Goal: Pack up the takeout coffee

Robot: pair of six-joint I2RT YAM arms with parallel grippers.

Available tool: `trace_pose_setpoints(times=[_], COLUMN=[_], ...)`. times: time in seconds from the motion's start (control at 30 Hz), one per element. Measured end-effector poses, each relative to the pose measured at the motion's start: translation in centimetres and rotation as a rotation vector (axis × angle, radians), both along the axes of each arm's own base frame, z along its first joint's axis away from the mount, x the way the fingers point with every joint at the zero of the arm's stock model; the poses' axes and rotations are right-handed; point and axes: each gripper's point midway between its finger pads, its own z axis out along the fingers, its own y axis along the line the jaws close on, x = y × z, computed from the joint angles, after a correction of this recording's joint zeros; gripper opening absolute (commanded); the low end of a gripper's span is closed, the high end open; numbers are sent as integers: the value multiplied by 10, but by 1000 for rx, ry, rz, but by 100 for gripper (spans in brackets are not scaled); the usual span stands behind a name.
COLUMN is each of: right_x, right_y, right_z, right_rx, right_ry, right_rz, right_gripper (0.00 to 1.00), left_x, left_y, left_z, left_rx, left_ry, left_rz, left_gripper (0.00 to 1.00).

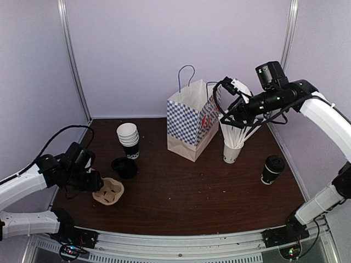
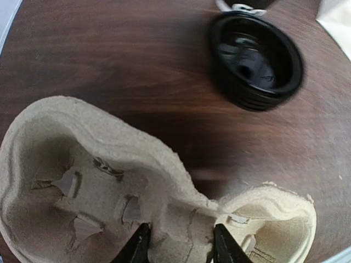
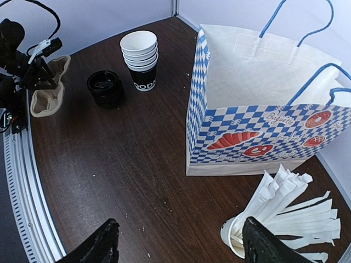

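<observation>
Sitting untouched: lidded coffee on the right of the desk

Takeout coffee (image 1: 272, 169) stands upright on the right side of the desk (image 1: 192, 208), close to the right edge, black lid on. Nothing grips or touches it. It does not show in either wrist view.

White cup (image 1: 232, 153), stuffed with white wrapped sticks (image 1: 237, 131), stands near it on the left. Checkered bag (image 1: 189, 123) is upright further left, just beside that cup, mouth open, blue handles up, well apart from the coffee.

Right end effector (image 3: 178, 247) hangs in the air above the white cup and the bag's right side, fingers spread wide, nothing between them.

Stack of lidless cups (image 1: 129, 139) is at the back left. Stack of black lids (image 1: 124, 167) lies just in front of it.

Pulp cup carrier (image 1: 108, 192) sits at the front left, near the lids. Left end effector (image 2: 180, 246) is pinching the carrier at its narrow middle, one finger on each side of the pulp wall.
</observation>
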Motion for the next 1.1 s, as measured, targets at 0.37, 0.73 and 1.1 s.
trace_pose_setpoints(times=[0.37,0.73,1.1], right_x=[25,90,85], right_y=[51,115,131], right_z=[14,-11,-50], right_rx=[-81,-169,-269], right_ry=[-50,-89,-38], right_rz=[56,52,81], right_gripper=[76,68,20], left_x=[19,23,18], left_y=[10,6,8], left_z=[-49,-26,11], left_rx=[1,-50,-108], left_ry=[153,59,-53], left_rz=[30,14,8], left_gripper=[58,67,67])
